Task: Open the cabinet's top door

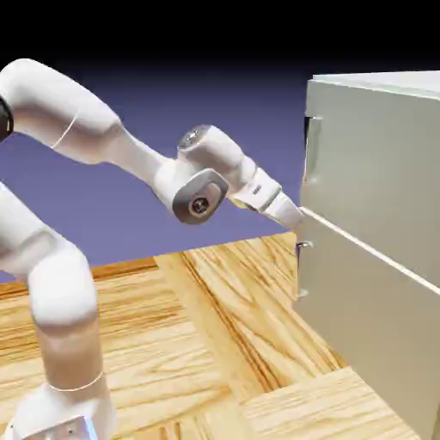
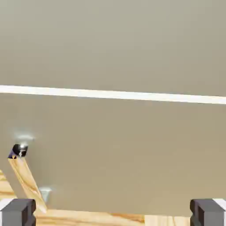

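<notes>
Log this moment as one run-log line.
gripper: open, empty | near: cabinet front, around panel seam | top door: closed

A wooden surface [image 1: 198, 344] spreads across the lower part of the exterior view. It is pale honey-yellow, with long wavy grain and amber-brown streaks. Straight joints divide it into broad sections, and the grain changes direction from one section to the next. Along the wooden surface's far edge, toward the exterior view's left, runs a darker, reddish-brown band. Beyond and above the wooden surface stands a plain backdrop [image 1: 249, 112], blue-violet just above that edge and darkening to black higher up. In the hand view, the wooden surface shows at the bottom and at the lower left, its grain streaked with brown.
</notes>
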`<state>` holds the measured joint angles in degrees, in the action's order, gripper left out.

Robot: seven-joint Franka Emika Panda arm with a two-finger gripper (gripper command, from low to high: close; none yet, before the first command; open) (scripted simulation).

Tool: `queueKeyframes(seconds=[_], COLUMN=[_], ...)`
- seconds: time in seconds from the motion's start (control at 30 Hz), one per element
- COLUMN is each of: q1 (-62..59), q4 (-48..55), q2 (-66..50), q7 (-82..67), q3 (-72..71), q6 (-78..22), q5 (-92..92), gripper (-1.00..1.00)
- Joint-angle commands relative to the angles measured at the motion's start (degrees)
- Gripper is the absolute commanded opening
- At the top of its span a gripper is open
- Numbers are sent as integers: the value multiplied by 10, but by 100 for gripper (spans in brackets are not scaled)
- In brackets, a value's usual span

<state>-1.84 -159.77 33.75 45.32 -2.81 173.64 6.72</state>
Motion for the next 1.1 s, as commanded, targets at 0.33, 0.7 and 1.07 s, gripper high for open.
queueKeyframes(seconds=[0.33,0.7,1.07], q1=[-103,-206,-309], q4=[50,101,151], q2=[44,89,133], q7=[117,233,350], q3=[-114,-229,-343], q6=[-15,-30,-45], q5=[274,548,822], gripper=[0,0,0])
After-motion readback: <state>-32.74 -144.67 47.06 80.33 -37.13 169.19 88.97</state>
